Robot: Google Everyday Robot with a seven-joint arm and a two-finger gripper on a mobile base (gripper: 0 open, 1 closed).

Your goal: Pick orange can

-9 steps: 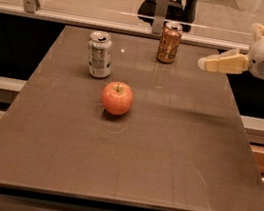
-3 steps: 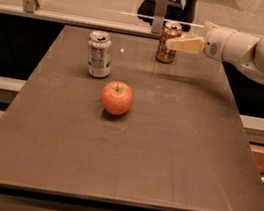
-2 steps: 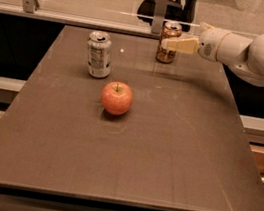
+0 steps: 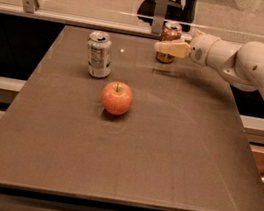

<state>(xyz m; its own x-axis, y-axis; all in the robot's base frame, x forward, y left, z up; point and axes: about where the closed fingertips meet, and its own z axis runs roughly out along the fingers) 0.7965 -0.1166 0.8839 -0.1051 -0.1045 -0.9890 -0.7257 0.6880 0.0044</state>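
The orange can [image 4: 171, 33] stands upright at the far edge of the dark table [image 4: 165, 149], right of centre. My gripper [image 4: 162, 43] reaches in from the right at the can's mid-height. One cream finger [image 4: 173, 48] lies across the front of the can, and the other shows to the right of it. The gripper is open and the can still rests on the table. The white arm [image 4: 253, 65] stretches off to the right edge.
A silver-white can [image 4: 99, 54] stands at the far left of the table. A red-orange apple [image 4: 117, 98] lies in front of it, near the middle. A glass rail with metal brackets [image 4: 160, 10] runs just behind the table's far edge.
The gripper has moved left from beside the table's right edge to the orange can, and its finger now crosses the can's front. The cans and the apple have not moved.
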